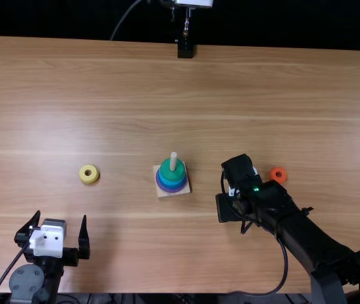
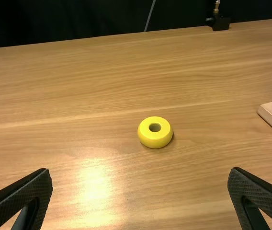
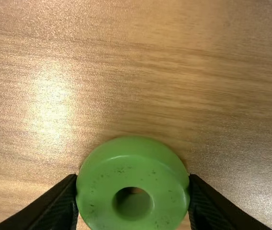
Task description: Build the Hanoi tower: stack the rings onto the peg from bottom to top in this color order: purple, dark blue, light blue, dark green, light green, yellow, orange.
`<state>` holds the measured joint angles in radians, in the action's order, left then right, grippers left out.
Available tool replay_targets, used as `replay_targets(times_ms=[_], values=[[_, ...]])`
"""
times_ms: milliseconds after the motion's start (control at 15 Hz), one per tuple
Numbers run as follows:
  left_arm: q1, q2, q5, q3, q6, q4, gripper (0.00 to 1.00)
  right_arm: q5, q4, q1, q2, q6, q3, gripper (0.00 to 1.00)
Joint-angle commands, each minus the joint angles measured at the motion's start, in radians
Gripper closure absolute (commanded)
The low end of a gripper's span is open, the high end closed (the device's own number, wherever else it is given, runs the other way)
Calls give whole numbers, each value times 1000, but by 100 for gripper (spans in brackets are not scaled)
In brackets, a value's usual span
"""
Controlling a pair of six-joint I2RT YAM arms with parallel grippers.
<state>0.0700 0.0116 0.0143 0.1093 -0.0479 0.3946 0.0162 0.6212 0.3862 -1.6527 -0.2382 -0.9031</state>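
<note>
Our right tool (image 3: pixel 133 179) is pinching the light green ring (image 3: pixel 131 165) from both sides, one finger against each flank, the hole between them facing the camera; whether the ring touches the tabletop (image 1: pixel 123 82) we can't tell. Our left tool (image 2: pixel 141 170) stands spread with nothing between its fingers, the yellow ring (image 2: pixel 155 139) lying beyond it.

We'd expect the light green ring to be light, stiff and hardly fragile, but its smooth, rounded sides look a bit slippery, so an off-centre squeeze could roll or squirt it out. We'd grip across the widest part, as here, keeping the hole free and level to go over the peg (image 1: pixel 173 162) and down onto the dark green ring (image 1: pixel 167 172). The yellow ring and the orange ring (image 1: pixel 277 180) should handle the same way, only smaller and so needing closer centring.

As for writing, we see dark scuffs and specks on the light green ring's face but can make out no label or lettering there
</note>
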Motion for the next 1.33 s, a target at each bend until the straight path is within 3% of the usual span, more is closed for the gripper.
replay_targets(times_ms=[0,200,600,933,1267], values=[[-12,-12,-18,-109,-4,73,0,19,6,0,-1,-14,-10,100],[-12,-12,-18,-109,-4,75,0,22,19,11,54,-16,-122,100],[-12,-12,-18,-109,-4,75,0,30,354,85,137,-10,-461,100],[-12,-12,-18,-109,-4,73,0,30,471,155,30,-8,-763,100],[-12,-12,-18,-109,-4,75,0,30,527,218,-102,-14,-927,100]])
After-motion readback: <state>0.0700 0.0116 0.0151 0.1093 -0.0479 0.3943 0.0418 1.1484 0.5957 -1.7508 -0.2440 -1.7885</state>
